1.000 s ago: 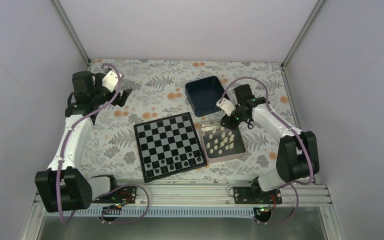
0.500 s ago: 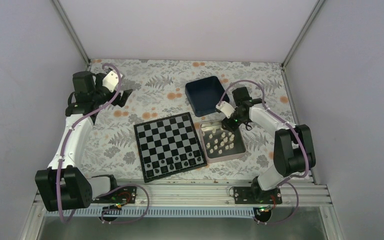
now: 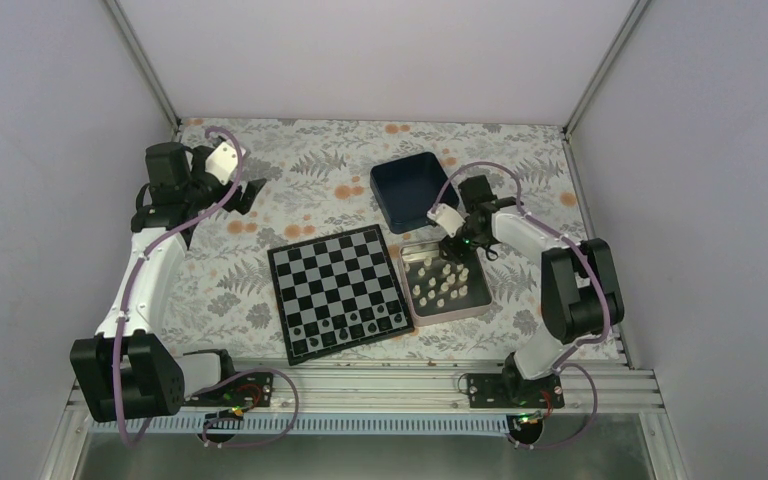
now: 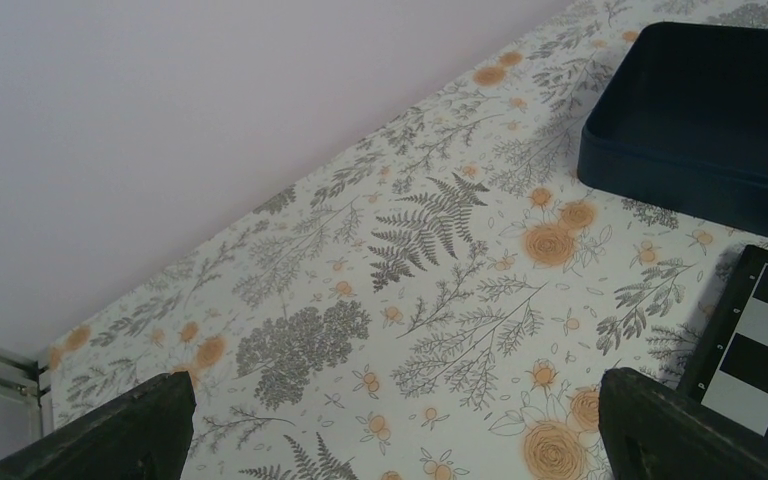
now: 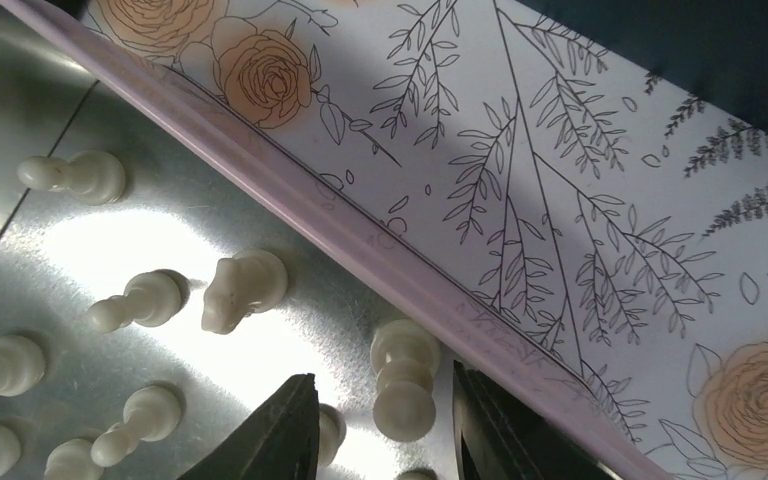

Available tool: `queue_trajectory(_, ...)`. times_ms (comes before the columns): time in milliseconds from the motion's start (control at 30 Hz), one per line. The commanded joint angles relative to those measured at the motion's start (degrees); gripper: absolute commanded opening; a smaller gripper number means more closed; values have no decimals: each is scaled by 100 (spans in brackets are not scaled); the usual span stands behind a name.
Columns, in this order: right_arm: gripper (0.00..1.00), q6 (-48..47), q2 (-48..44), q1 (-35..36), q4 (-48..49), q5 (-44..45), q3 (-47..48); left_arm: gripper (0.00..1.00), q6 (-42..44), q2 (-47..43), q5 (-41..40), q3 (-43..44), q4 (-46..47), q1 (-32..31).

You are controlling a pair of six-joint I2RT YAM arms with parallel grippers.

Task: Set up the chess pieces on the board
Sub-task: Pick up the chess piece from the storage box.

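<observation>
The checkered board (image 3: pixel 337 290) lies at the table's middle; its corner shows in the left wrist view (image 4: pixel 760 340). Several cream chess pieces (image 3: pixel 438 285) lie in a silver tin (image 3: pixel 450 313) right of it. My right gripper (image 3: pixel 458 247) is low over the tin's back edge. In the right wrist view it (image 5: pixel 383 380) is open, with one cream piece (image 5: pixel 405 400) between the fingers, beside the tin's rim (image 5: pixel 360 240). A cream knight (image 5: pixel 240 290) lies to the left. My left gripper (image 3: pixel 250 193) is open and empty over the table's back left (image 4: pixel 400 440).
A dark blue square box (image 3: pixel 410 190) stands just behind the tin and shows in both wrist views (image 4: pixel 700 110) (image 5: pixel 720 50). Tiny black pieces (image 3: pixel 345 325) stand on the board's near rows. The floral cloth covers the table; grey walls close it in.
My right wrist has come down a little, with the gripper staying over the tin's back edge. The left arm has not moved.
</observation>
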Motion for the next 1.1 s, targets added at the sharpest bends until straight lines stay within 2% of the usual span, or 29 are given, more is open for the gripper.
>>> queue_trajectory(0, 36, 104, 80, 111, 159, 10, -23, 100, 123, 90, 207, 59, 60, 11)
queue_trajectory(100, 32, 102, 81, 123, 230, 3, -51, 100, 132, 102, 224, 52, 83, 9)
queue_trajectory(333, 14, 113, 76, 160, 119, 72, -34, 100, 135, 115, 273, 10, 83, 11)
queue_trajectory(600, 9, 116, -303, 230, -351, 233, 251, 100, 151, 15, 291, -54, 99, 11)
queue_trajectory(833, 9, 66, -210, 778, -1290, 345, 1607, 100, 166, -109, 292, 10, 69, 15)
queue_trajectory(1067, 8, -65, 1008, 1619, -1802, -6, 3497, 100, 182, -180, 156, -19, 141, 151)
